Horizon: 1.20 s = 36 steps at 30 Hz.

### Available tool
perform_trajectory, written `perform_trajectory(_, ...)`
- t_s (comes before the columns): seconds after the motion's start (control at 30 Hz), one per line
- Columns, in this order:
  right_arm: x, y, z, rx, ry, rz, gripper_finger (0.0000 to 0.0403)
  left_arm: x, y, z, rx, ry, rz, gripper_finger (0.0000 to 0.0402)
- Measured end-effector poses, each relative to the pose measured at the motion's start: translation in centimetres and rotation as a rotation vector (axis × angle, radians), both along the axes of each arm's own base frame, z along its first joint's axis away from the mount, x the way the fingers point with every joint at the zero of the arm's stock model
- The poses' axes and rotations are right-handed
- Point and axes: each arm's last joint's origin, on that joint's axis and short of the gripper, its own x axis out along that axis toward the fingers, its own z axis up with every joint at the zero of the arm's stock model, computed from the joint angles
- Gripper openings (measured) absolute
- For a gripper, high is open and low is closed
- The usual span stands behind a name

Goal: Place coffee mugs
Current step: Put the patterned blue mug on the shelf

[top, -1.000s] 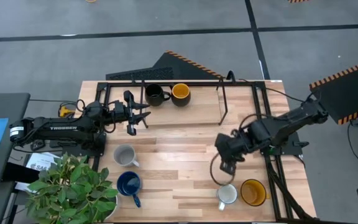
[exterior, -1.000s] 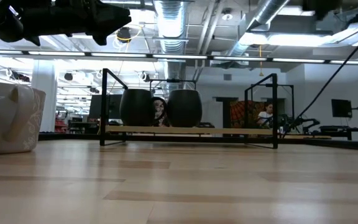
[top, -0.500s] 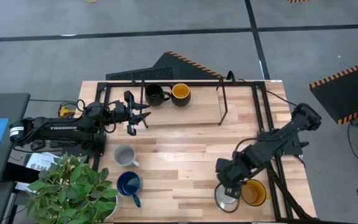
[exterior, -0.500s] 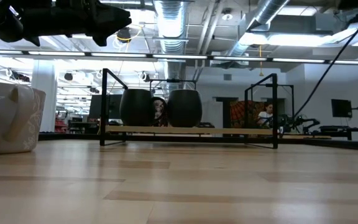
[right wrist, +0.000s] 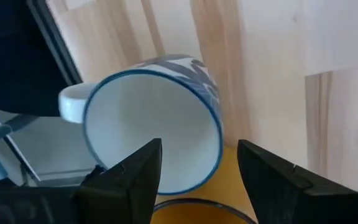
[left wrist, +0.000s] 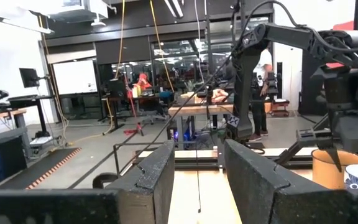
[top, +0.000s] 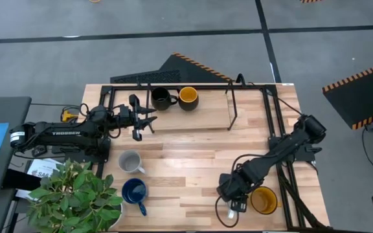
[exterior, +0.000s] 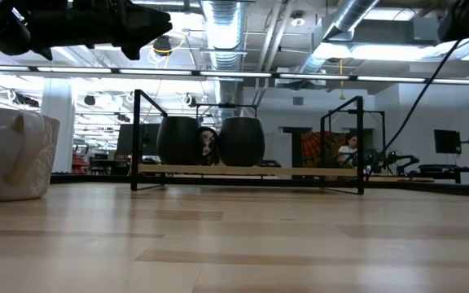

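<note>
While the right hand [right wrist: 197,165] hovers spread over the blue-rimmed white ceramic mug [right wrist: 154,118] beside the yellow-orange mug [top: 264,199], grasping is due: descend, then pinch its rim.

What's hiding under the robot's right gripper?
Under the open right gripper stands a white mug with a blue rim, empty inside. A yellow mug sits right beside it. From above, the gripper covers the white mug almost wholly.
</note>
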Motion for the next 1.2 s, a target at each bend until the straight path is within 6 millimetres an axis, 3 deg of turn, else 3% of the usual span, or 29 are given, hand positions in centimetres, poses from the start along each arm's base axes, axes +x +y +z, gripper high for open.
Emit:
perform_trajectory(0.23, 0.3, -0.3, 0.0, -0.042, -0.037, -0.014, 0.0234, 0.0, 0.0, 0.0, -0.013, -0.002, -0.004, 0.0128)
perform_trajectory(0.57, 2.1, 0.8, -4.1, -0.05, 0.024, 0.108, 0.0231, 0.0, 0.0, 0.1, -0.015, -0.013, -0.007, 0.0128)
perform_trajectory(0.67, 2.3, 0.6, -4.5, -0.057, 0.033, 0.134, 0.0212, 0.0, 0.0, 0.1, -0.014, -0.013, -0.006, 0.0128)
perform_trajectory(0.77, 2.5, 0.2, -4.4, -0.054, 0.02, 0.185, 0.0163, 0.0, 0.0, 0.1, -0.026, -0.015, -0.01, 0.0128)
perform_trajectory(0.93, 2.6, -1.2, -2.3, -0.029, -0.076, 0.282, 0.0039, 0.0, 0.0, 0.1, -0.03, -0.015, -0.011, 0.0128)
perform_trajectory(1.07, 2.8, -4.2, 0.7, -0.024, -0.192, 0.249, 0.0044, 0.0, 0.0, 0.1, -0.029, -0.015, -0.009, 0.0128)
perform_trajectory(1.2, 3.0, -8.7, 5.0, -0.1, -0.308, 0.213, 0.0044, 0.0, 0.0, 0.1, -0.011, -0.013, 0.014, 0.0128)
